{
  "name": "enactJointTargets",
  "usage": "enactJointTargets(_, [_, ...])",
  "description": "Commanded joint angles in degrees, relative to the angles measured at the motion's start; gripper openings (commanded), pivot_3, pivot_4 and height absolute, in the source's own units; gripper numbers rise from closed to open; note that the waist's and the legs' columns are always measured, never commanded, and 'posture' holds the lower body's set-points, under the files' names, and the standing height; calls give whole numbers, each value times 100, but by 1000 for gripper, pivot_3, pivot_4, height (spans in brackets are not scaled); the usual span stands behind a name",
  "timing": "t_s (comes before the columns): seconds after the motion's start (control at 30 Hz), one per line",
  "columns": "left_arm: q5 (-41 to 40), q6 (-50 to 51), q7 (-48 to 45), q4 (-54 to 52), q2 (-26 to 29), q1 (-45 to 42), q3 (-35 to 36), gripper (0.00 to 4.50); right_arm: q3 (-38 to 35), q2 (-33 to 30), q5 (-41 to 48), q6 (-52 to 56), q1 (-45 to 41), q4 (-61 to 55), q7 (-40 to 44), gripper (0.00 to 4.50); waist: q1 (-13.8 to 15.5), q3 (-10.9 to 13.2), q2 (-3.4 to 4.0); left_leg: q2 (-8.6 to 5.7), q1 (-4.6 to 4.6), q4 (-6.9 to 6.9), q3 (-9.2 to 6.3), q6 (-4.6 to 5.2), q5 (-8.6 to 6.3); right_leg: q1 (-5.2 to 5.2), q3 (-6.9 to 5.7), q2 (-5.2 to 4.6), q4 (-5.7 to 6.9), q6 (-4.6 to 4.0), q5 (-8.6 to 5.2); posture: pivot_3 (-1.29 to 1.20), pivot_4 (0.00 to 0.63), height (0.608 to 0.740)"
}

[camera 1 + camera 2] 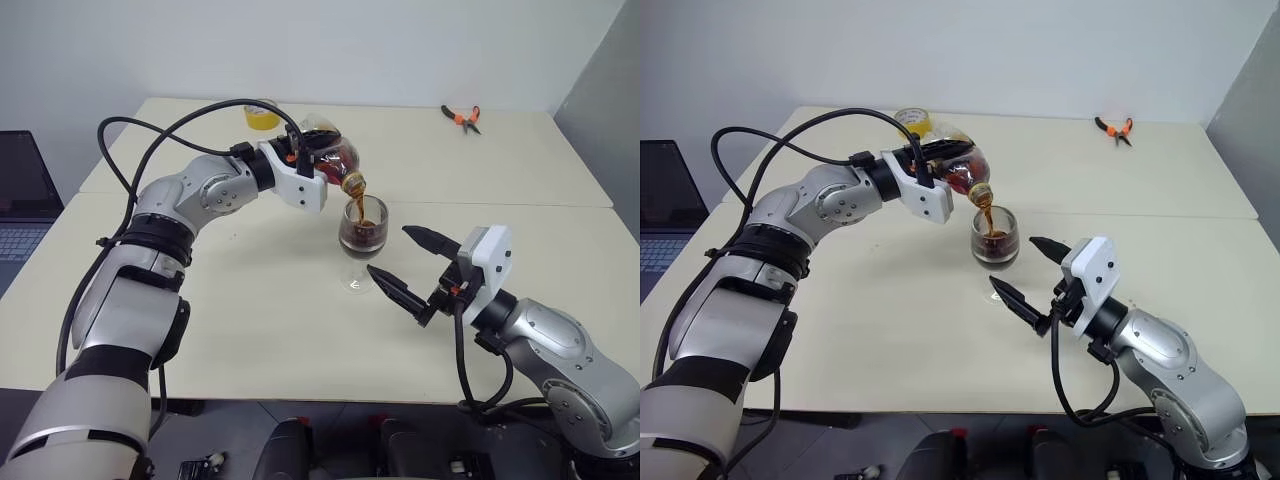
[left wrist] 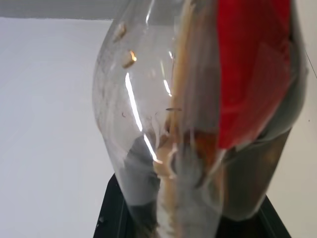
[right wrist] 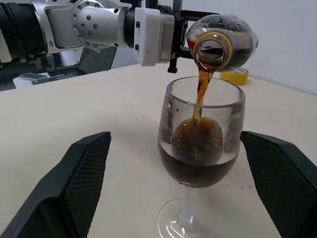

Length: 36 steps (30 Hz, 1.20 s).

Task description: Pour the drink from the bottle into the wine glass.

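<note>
Brown drink [image 3: 200, 94] runs in a thin stream from the mouth of the bottle [image 1: 330, 155] into the glass [image 1: 361, 240], which stands upright on the table [image 1: 240, 340], its bowl partly filled with the dark liquid; foam rings the surface where the stream lands. The bottle is tipped on its side above the glass, mouth lowest and just over the rim, no cap on the mouth; some drink lies in its lower side, and a red label shows on it in the left wrist view. The left gripper [image 1: 300, 150] is clamped tight on the bottle's round body and holds it clear of the table; the black fingers sit against the plastic in the left wrist view.

The right gripper [image 1: 405, 262] hovers well above the table near the glass, on the robot's side of it, fingers spread as wide as they go and holding nothing; in the right wrist view the two black fingers [image 3: 74, 178] stand either side of the glass's lower bowl and stem, apart from it.

Further back on the table lies a tape roll [image 1: 262, 116], yellow, just beyond the left gripper; orange-handled pliers [image 1: 462, 118] lie well apart near the far right edge. A laptop [image 1: 25, 195] sits off the table's left side.
</note>
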Motion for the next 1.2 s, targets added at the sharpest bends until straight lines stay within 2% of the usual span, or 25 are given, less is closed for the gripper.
enactJointTargets(0.03, [-158,23,8,-205,57,-264,91,899,-44,-9,26,-40,-15,-177,48,4500,0,0,0,0,0,0,0,0,0,0,0,0,0,0,0,0,150,740])
enactJointTargets(0.23, [-650,87,-397,-287,-65,-131,237,899,-41,-2,2,-71,-22,-159,63,4500,1,0,0,0,0,1,0,0,0,0,0,0,1,0,0,0,150,740])
enactJointTargets(0.43, [-1544,355,-1084,-643,-233,230,440,899,-24,8,-38,-123,-41,-120,130,4500,-5,0,0,1,1,4,1,-1,0,0,2,0,3,0,0,0,150,740])
enactJointTargets(0.73, [-2146,821,-1578,-1285,-309,693,675,899,14,18,-217,-329,-79,-88,267,4500,-11,0,0,1,1,6,1,-1,1,-1,4,0,6,0,0,0,150,740])
enactJointTargets(1.0, [-3313,2636,-1971,-2360,-605,1687,1372,899,-154,-74,34,-279,-201,-256,452,4500,-27,0,1,4,2,8,-2,-1,1,-1,3,0,10,-1,0,0,150,740])
enactJointTargets(1.13, [-3866,4054,-1527,-3184,-938,2523,1992,896,-350,-429,723,134,-183,-455,742,4500,-29,-1,1,4,2,10,-2,-1,1,2,4,0,9,-1,0,0,150,740])
enactJointTargets(1.2, [-3907,4366,-1272,-3400,-1047,2782,2198,868,-404,-545,905,223,-238,-476,768,4500,-25,-1,1,6,3,10,-4,0,0,3,4,-1,8,-1,0,0,150,740])
